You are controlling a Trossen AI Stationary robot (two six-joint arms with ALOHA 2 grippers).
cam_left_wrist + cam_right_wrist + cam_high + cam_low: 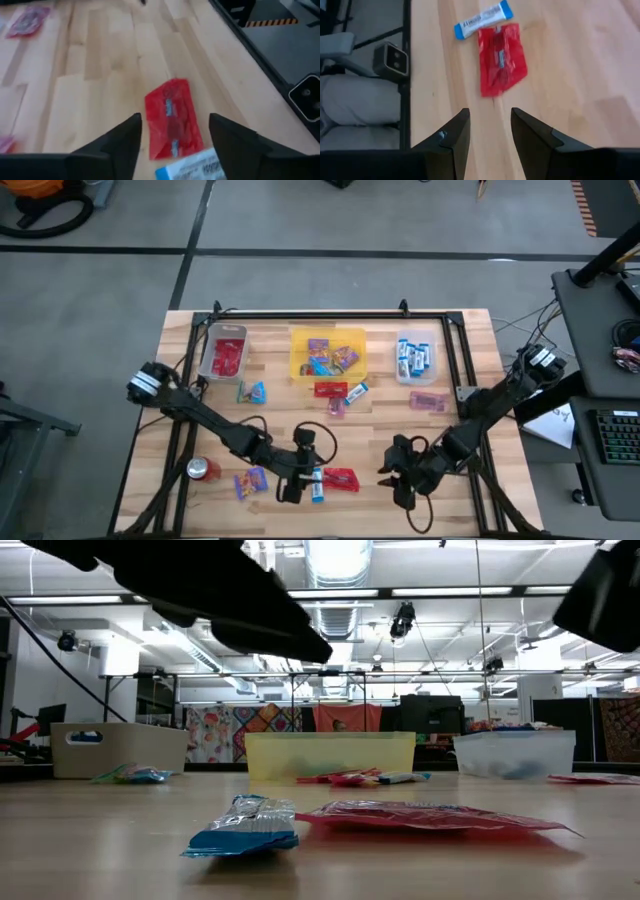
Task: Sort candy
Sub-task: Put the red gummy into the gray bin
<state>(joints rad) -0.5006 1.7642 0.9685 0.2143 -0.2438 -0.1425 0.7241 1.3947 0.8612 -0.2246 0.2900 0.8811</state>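
Crinkled and glossy, a slim blue-and-white bar point(243, 827) lies nearest on the pale, planked wooden tabletop point(440, 440), just beside a flat red packet point(430, 817) whose shiny film shows creases. Above them the left gripper point(293, 489) hangs with its dark, wedge-shaped fingers point(117, 145) spread wide and holding nothing, the bar and red packet lying on the wood between and just ahead of them. Off to the right the right gripper point(397, 477) hovers over bare wood, its fingers point(452, 140) partly apart and empty, pointed toward the same pair of sweets. Near the left arm lie a purple multicolour packet point(250, 481) and a round red soda can point(203, 470). Along the far side stand three rectangular bins: a grey bin point(209, 350) with red packets, a translucent yellow bin point(297, 350) with mixed purple packets, and a clear bin point(432, 338) with blue-and-white bars. More loose sweets point(338, 394) lie scattered in front of the bins.
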